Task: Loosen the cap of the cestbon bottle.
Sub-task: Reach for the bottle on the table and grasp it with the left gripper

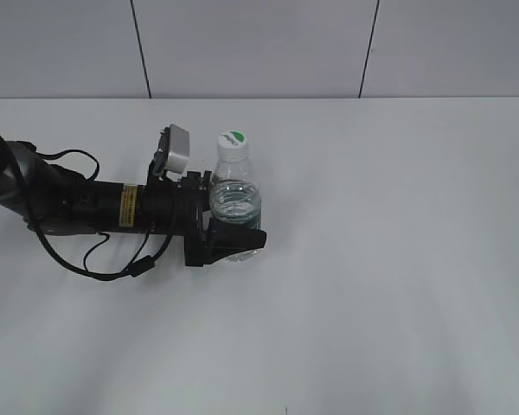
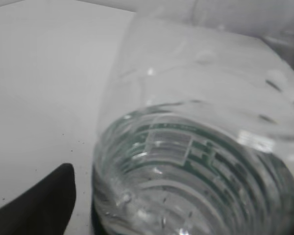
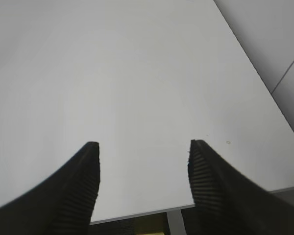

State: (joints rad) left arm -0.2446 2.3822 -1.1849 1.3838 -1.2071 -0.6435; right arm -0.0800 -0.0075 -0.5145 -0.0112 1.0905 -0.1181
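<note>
A: Where's the bottle (image 1: 235, 207) right now?

B: Upright on the white table (image 1: 398, 259), left of centre, with the left gripper (image 1: 233, 238) reaching in from the side. Its black fingers sit around the lower body of the bottle, one on each side.

A: Is it squeezing, or just placed around it?

B: Just placed around it: the fingers are set wide, wider than the bottle, and there is a gap between one of them and the plastic. My guess is the left arm is there to stop the bottle turning while the cap (image 1: 233, 142) is twisted.

A: And the cap?

B: On the neck, a small round white cap with a green mark on top. Nothing touches it.

A: The other arm?

B: The right gripper (image 3: 143, 181) is spread with nothing between its ribbed black pads (image 3: 83, 191), over bare table near its edge. It doesn't appear in the outside view, so it is well away from the cap.

A: What's the bottle like?

B: Thin clear plastic, ridged round the body, with water inside and a dark green label band.
</note>
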